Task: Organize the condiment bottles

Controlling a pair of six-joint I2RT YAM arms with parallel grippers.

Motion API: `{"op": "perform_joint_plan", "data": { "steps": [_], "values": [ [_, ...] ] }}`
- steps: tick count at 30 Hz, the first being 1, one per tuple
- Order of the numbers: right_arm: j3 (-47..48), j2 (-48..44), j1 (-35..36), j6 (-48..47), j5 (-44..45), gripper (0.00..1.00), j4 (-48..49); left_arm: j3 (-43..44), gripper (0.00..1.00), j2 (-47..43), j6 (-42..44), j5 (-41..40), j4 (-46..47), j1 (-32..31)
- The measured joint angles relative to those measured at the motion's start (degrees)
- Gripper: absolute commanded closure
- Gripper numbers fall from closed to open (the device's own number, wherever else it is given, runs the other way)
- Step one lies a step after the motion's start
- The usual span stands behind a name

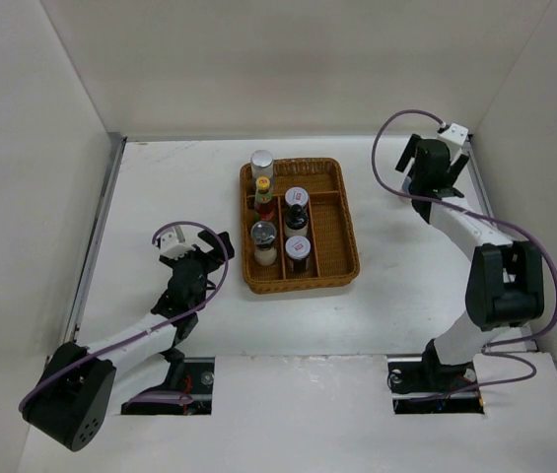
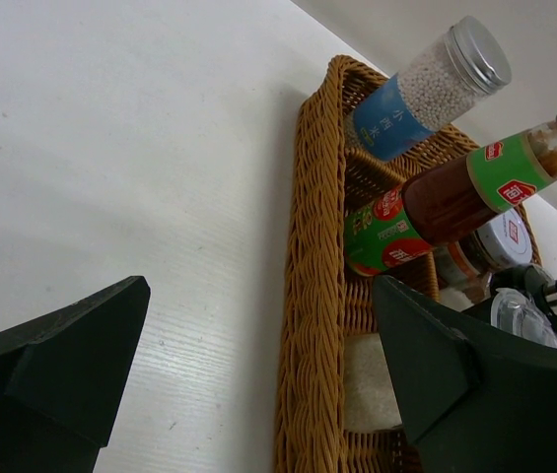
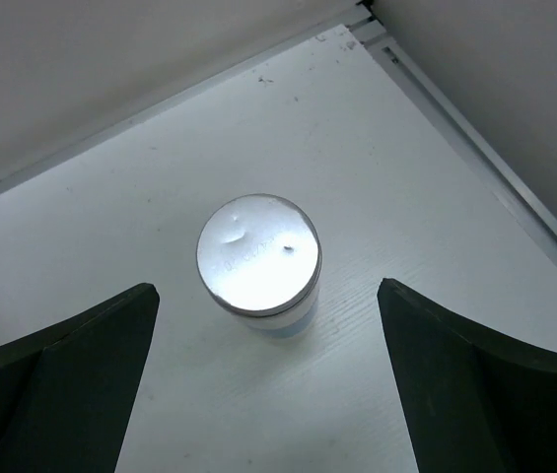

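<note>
The brown wicker tray point(image 1: 342, 232) holds several condiment bottles: a silver-lidded jar point(image 1: 262, 163), a yellow-capped sauce bottle point(image 1: 263, 187), a red-labelled shaker point(image 1: 297, 197), a black-capped bottle point(image 1: 296, 219), another silver-lidded jar point(image 1: 264, 236) and a second red-labelled shaker point(image 1: 299, 248). My right gripper point(image 1: 421, 160) is open at the far right. In the right wrist view it point(image 3: 266, 288) hangs above a silver-lidded, blue-banded pale jar point(image 3: 258, 254) that stands on the table between the jaws, untouched. My left gripper point(image 1: 219, 248) is open and empty just left of the tray.
In the left wrist view the tray rim point(image 2: 313, 296) runs between the open jaws point(image 2: 258, 296), with the blue-banded jar point(image 2: 426, 89) and the yellow-capped bottle point(image 2: 455, 192) behind it. The back wall and right wall rail point(image 3: 475, 148) are close to the right gripper.
</note>
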Motion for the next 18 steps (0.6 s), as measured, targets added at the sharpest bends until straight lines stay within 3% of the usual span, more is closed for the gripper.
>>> {"op": "perform_joint_plan", "data": {
  "steps": [11, 13, 14, 18],
  "values": [
    [10.25, 10.71, -4.11, -0.04, -8.7, 0.0, -2.4, 0.0, 0.0, -0.02, -0.13, 0.17, 0.0, 0.37],
    [11.21, 12.46, -4.15, -0.07, -9.07, 0.04, -3.08, 0.0, 0.0, -0.02, -0.15, 0.17, 0.0, 0.37],
    [11.5, 13.29, -4.13, -0.07, -9.14, 0.08, -3.32, 0.0, 0.0, -0.02, -0.13, 0.2, 0.0, 0.39],
    [11.61, 15.15, -4.11, -0.28, -8.72, 0.38, -4.5, 0.0, 0.0, -0.02, -0.13, 0.2, 0.02, 0.39]
  ]
}}
